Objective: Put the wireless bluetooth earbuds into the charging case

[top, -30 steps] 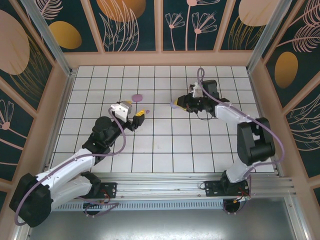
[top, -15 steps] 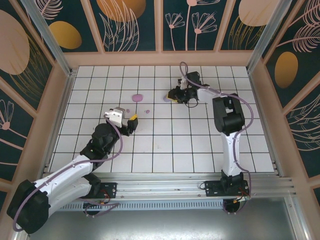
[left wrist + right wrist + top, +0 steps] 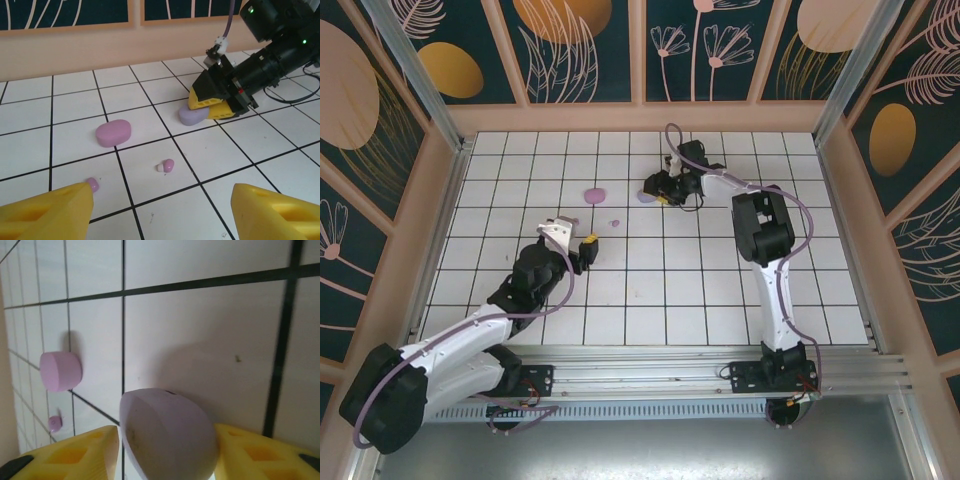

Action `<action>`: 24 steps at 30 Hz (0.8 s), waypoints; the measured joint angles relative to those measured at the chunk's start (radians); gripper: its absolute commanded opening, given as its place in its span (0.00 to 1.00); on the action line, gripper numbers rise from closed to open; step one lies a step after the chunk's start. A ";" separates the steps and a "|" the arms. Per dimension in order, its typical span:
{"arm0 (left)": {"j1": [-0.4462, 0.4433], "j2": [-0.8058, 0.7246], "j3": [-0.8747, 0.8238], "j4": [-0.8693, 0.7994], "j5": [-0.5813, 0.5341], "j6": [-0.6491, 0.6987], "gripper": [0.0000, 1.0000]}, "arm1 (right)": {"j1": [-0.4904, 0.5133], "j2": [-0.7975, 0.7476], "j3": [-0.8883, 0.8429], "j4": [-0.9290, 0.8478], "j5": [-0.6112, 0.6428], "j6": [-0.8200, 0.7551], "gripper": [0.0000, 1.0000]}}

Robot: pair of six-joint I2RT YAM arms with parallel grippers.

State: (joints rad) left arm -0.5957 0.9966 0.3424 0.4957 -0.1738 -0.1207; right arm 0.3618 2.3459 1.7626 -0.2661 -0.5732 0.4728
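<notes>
Right tool (image 3: 202,106) carried lavender case (image 3: 191,116) farther left.

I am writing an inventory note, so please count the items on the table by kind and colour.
pink case: 1
lavender case: 1
pink earbuds: 2
Total: 4

Overhead rear view over the whole table (image 3: 650,290); low, close wrist views; pink case (image 3: 113,133) common to all.
</notes>
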 measured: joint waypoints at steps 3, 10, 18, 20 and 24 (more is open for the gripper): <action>0.002 0.009 0.004 -0.003 -0.004 0.004 0.73 | -0.001 -0.029 -0.018 -0.039 0.053 -0.018 0.52; 0.133 0.080 0.188 -0.167 0.068 -0.081 0.74 | -0.002 -0.187 -0.097 -0.055 0.141 -0.084 0.53; 0.299 0.218 0.438 -0.357 0.216 -0.175 0.76 | 0.047 -0.218 0.042 -0.059 0.129 -0.342 0.56; 0.332 0.267 0.504 -0.397 0.253 -0.188 0.76 | 0.079 -0.168 0.141 -0.085 0.121 -0.443 0.58; 0.399 0.379 0.598 -0.444 0.358 -0.219 0.75 | 0.148 -0.008 0.394 -0.165 0.089 -0.655 0.64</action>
State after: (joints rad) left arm -0.1963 1.3758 0.9405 0.0513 0.1841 -0.3401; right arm 0.5102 2.3375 2.1567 -0.4313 -0.4847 -0.1825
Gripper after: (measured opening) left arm 0.756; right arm 0.615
